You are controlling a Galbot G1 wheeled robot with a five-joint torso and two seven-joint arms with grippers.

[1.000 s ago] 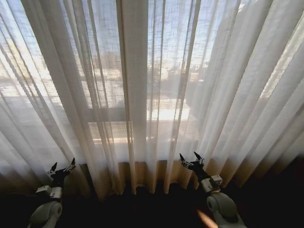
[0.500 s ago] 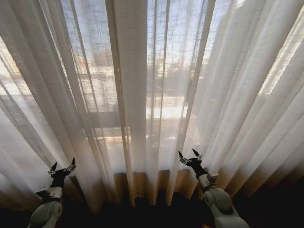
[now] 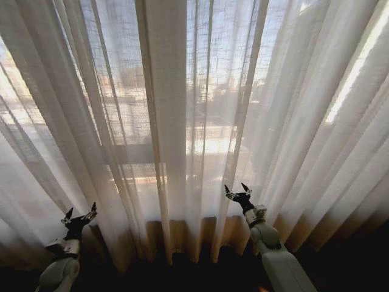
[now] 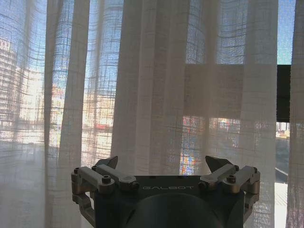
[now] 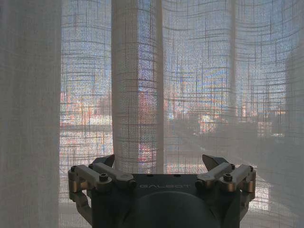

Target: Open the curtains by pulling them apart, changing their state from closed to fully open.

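The sheer cream curtains (image 3: 176,103) hang closed across the whole window in many vertical pleats, with buildings showing faintly through them. My right gripper (image 3: 237,193) is open, raised in front of the pleats just right of the middle, close to the fabric. In the right wrist view its open gripper (image 5: 160,161) faces a thick pleat (image 5: 137,85) with nothing between the fingers. My left gripper (image 3: 79,215) is open low at the left, short of the fabric. The left wrist view shows that gripper (image 4: 164,163) facing a wide fold (image 4: 152,85).
A dark floor strip (image 3: 182,274) runs below the curtain hem. A horizontal window bar (image 3: 137,152) shows through the fabric at mid height. A dark window frame (image 4: 289,95) shows behind the cloth in the left wrist view.
The head camera has moved slightly closer to the curtains. My right gripper has reached forward toward the central pleats. The left gripper has stayed in place.
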